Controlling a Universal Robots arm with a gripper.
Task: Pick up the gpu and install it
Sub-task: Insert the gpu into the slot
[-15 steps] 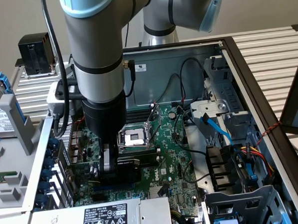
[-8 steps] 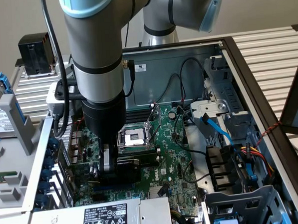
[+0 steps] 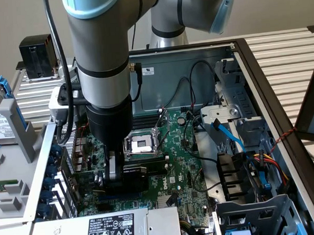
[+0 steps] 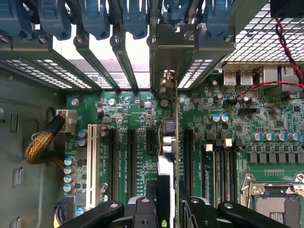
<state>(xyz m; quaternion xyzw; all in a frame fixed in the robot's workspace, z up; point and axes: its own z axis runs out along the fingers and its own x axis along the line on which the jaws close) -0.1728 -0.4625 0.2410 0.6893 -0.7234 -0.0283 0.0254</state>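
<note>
Open PC case (image 3: 261, 91) fills the frame, motherboard (image 3: 175, 164) at centre. End effector (image 4: 168, 209) grasps the gpu (image 4: 170, 147) edge-on, directly over an expansion slot. To seat well: keep the card vertical, bracket aligned with the rear opening, press evenly.

Behind the workspace you are facing a plain beige wall (image 3: 15, 19), running across from ten to two o'clock. Pale slatted panels (image 3: 285, 58) are lying at two o'clock beside the open computer case (image 3: 261, 91), and more slats (image 3: 32, 90) are showing at nine to ten o'clock. Even, soft light is falling over everything without harsh shadows. A dark framed panel (image 3: 312, 114) is leaning in at three o'clock.
</note>
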